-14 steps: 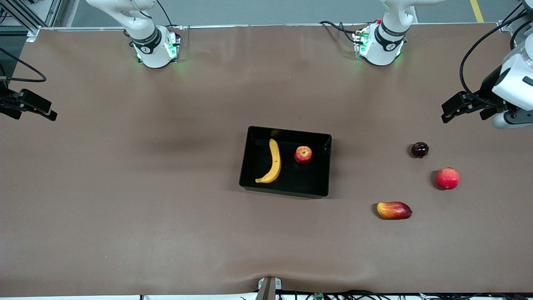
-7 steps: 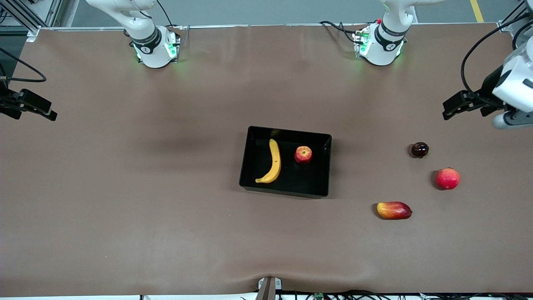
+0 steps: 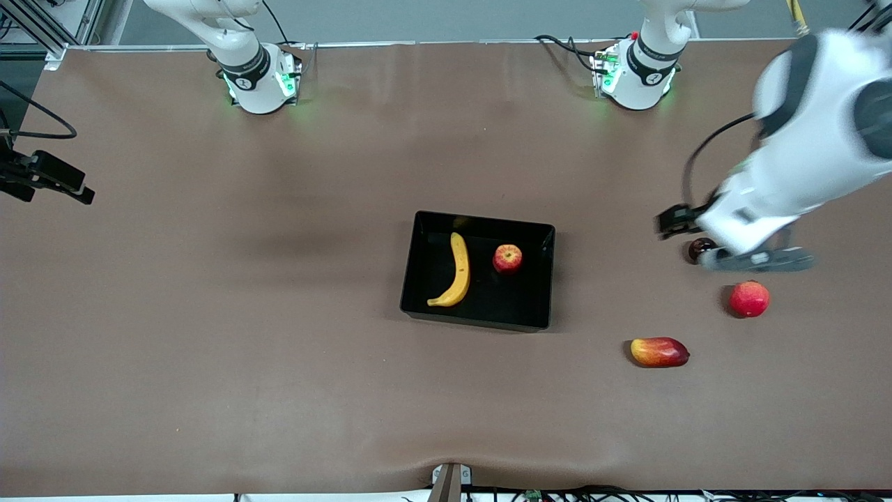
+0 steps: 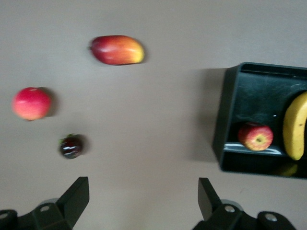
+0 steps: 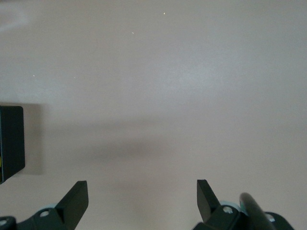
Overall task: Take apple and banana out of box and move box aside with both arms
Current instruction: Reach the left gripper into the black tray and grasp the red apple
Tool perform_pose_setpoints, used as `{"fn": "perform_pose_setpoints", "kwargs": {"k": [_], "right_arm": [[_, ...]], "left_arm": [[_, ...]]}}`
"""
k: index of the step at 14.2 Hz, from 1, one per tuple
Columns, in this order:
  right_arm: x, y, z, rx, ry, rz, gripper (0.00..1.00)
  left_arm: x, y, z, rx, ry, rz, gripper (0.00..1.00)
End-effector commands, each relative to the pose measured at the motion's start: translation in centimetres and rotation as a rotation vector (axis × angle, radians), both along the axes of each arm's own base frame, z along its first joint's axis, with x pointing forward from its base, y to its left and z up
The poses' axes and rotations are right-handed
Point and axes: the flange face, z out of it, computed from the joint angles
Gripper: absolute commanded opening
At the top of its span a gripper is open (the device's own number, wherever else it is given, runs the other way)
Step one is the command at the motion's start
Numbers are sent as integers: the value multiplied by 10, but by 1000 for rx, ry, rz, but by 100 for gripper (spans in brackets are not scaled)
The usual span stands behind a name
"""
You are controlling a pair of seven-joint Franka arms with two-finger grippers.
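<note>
We found the box point(image 3: 479, 270) at mid-surface with the banana point(image 3: 456, 271) and the apple point(image 3: 507, 258) lying inside it, apart from each other, the apple toward the left arm's end. Around the box the brown surface point(image 3: 209, 314) lay bare on every side. Toward the left arm's end we counted three loose fruits, well apart from the box: a dark fruit point(image 4: 71, 146), a red fruit point(image 3: 749, 298) nearer the front camera, and a mango point(image 3: 659, 351) nearest it. We could read no writing anywhere. The left gripper point(image 4: 144, 199) hung over the dark fruit, its fingers spread wide and holding nothing. The right gripper point(image 5: 142, 199) waited over bare surface at the right arm's end, likewise wide open and empty, with only a corner of the box in its wrist view.
</note>
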Motion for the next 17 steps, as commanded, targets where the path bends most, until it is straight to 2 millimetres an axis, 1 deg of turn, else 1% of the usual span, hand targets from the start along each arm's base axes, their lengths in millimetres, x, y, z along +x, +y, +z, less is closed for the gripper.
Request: {"fn": "perform_pose_setpoints", "kwargs": {"k": [1, 2, 3, 4, 5, 6, 7, 9, 11, 12, 13, 14, 15, 16, 17], "right_arm": [[3, -5, 1, 6, -7, 4, 100], [4, -5, 0, 7, -7, 3, 100], [15, -5, -15, 14, 1, 2, 100], [36, -1, -54, 19, 41, 9, 100], [48, -4, -83, 25, 92, 5, 100], [49, -6, -85, 27, 93, 1, 100], [49, -6, -85, 26, 94, 0, 100], [49, -8, -90, 26, 105, -8, 100], [53, -15, -105, 8, 122, -16, 100], [64, -27, -128, -14, 142, -28, 100], [70, -41, -150, -5, 156, -55, 100], [76, -49, -167, -3, 165, -65, 100], [82, -55, -180, -3, 157, -61, 100], [85, -64, -192, -3, 154, -74, 100], [86, -65, -202, -1, 169, -77, 100]], "left_arm": [[-2, -71, -55, 22, -3, 64, 100], [-2, -99, -78, 20, -10, 109, 100], [-5, -125, -103, 18, -15, 165, 100], [-5, -145, -129, 14, -20, 209, 100], [-15, -178, -153, 10, -26, 248, 100], [-19, -194, -173, 11, -24, 297, 100], [-22, -202, -185, 9, -23, 315, 100], [-33, -218, -204, 25, -4, 311, 100], [-45, -233, -236, 44, 18, 337, 100], [-51, -237, -249, 59, 33, 344, 100], [-54, -239, -260, 69, 45, 341, 100], [-56, -239, -266, 75, 51, 340, 100], [-59, -237, -276, 88, 65, 339, 100], [-60, -237, -279, 93, 69, 339, 100], [-60, -235, -282, 97, 71, 338, 100]]}}
